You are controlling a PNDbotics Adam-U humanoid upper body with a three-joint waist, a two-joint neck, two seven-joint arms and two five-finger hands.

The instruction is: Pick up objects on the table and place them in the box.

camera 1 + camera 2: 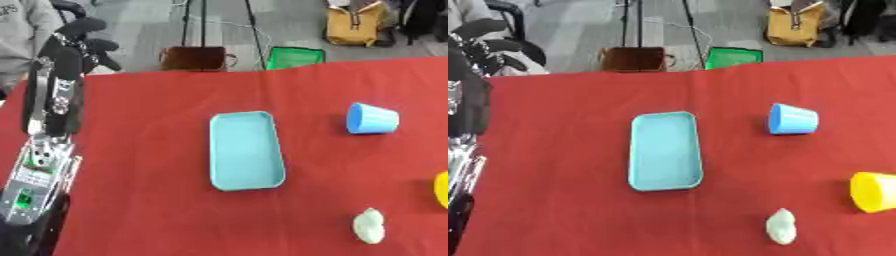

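Note:
A light blue shallow box (246,150) lies empty in the middle of the red table (157,200). To its right a blue cup (372,119) lies on its side. A yellow cup (875,191) lies at the right edge, and a small pale green lump (781,227) sits in front near the table's front. My left hand (83,42) is raised at the far left above the table's back corner, its fingers open and holding nothing. My right hand shows in neither view.
Beyond the table's far edge stand a brown basket (196,57), a green bin (295,57), stand legs and a yellow bag (356,23) on the floor. A person in grey stands at the top left corner.

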